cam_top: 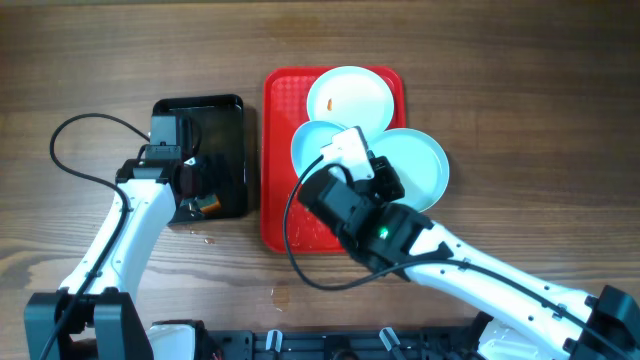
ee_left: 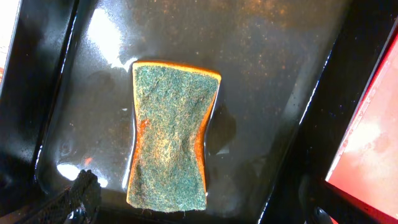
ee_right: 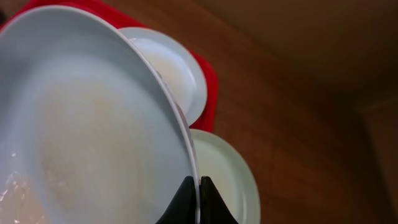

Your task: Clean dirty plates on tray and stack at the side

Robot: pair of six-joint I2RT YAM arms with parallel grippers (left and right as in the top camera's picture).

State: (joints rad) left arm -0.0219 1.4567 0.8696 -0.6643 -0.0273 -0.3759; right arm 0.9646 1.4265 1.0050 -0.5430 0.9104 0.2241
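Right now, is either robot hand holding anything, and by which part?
The right gripper pinches a pale plate by its rim. The left gripper is open above a sponge, holding nothing.

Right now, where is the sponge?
In the left wrist view, the green sponge lies flat in the black tray, with the red tray to its right.

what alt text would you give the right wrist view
The right gripper pinches the rim of a tilted pale plate that fills the left of the frame. Behind it a second plate sits on the red tray, and a third plate lies nearer; wooden table beyond.
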